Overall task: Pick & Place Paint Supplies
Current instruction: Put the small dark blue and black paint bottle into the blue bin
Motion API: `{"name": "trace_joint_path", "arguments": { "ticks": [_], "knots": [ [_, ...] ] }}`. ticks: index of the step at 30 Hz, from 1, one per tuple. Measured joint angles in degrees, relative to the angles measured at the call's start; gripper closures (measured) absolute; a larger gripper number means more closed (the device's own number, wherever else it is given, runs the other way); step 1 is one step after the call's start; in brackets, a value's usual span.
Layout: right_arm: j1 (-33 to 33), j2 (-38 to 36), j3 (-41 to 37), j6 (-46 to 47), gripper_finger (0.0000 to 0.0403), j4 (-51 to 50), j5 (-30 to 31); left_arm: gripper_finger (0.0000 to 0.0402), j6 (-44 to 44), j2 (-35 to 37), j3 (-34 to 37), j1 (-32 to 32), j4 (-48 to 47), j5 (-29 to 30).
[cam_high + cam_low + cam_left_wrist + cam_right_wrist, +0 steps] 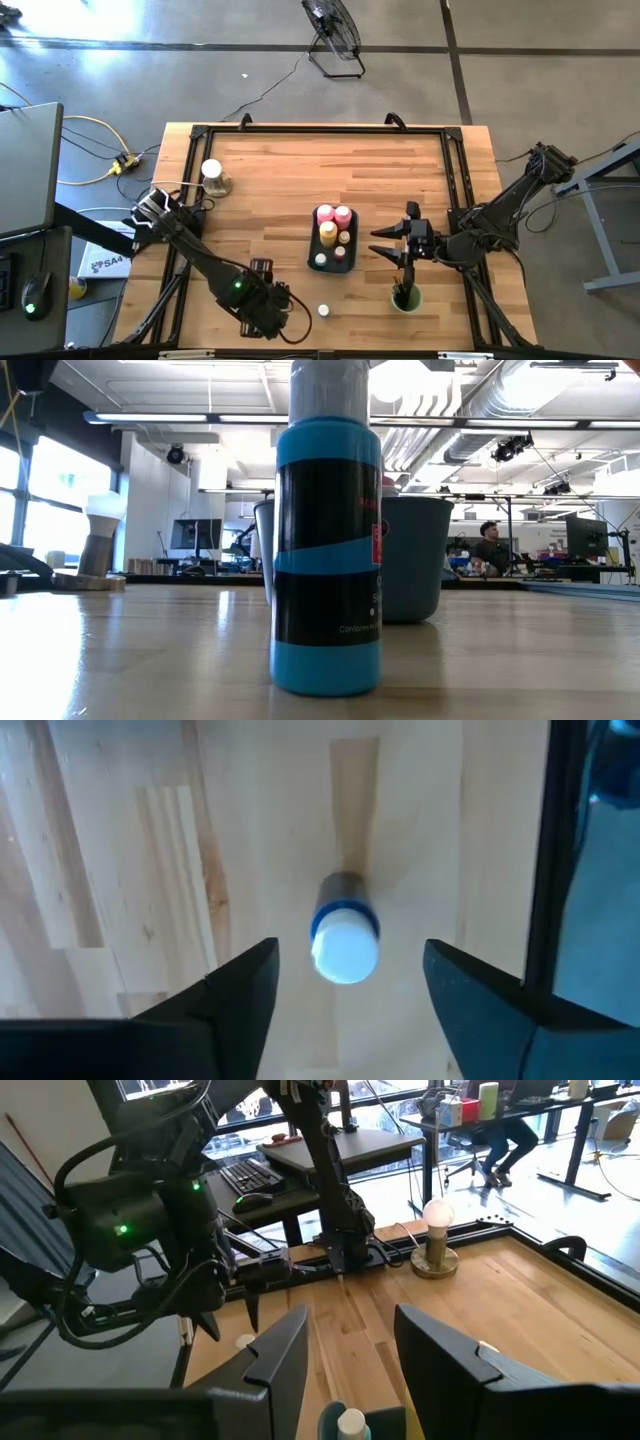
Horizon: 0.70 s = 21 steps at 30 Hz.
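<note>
A small blue bottle [325,550] with a black label and a white cap [345,945] stands upright on its base on the wooden table [260,200], near the front edge [323,311]. My left gripper [350,950] hangs above it, pointing down and open, with one finger on either side of the cap and touching nothing. The blue-grey tray [313,240] at mid-table holds pink and yellow bottles and small jars. My right gripper [378,245] waits open and level, just right of the tray, with nothing between its fingers.
A green cup [405,297] stands at the front right, below my right gripper. A white-topped object on a round base [212,178] stands at the far left. A black frame [320,130] runs along the table's edges. Bare wood lies between the bottle and the tray.
</note>
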State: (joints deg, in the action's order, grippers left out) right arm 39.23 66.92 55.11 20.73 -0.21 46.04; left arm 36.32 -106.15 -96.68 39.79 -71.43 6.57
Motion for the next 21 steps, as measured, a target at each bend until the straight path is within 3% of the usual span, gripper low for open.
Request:
{"name": "trace_joint_path", "arguments": {
  "ticks": [8, 12, 21],
  "knots": [
    [0.0, 0.0, 0.0, 0.6, 0.0259, 0.0, 0.0, 0.0206, 1.6, 0.0, 0.0, 0.5, 0.9, 1.6],
    [0.0, 0.0, 0.0, 0.6, 0.0259, 0.6, 0.3, 0.0210, 2.1, 0.6, 1.3, 1.4, 0.2, 4.5],
    [-1.3, 0.0, 0.0, 2.0, 0.0259, 1.1, 0.5, 0.0210, 6.0, 4.0, 7.2, 3.2, 4.7, 4.9]
  ]
}}
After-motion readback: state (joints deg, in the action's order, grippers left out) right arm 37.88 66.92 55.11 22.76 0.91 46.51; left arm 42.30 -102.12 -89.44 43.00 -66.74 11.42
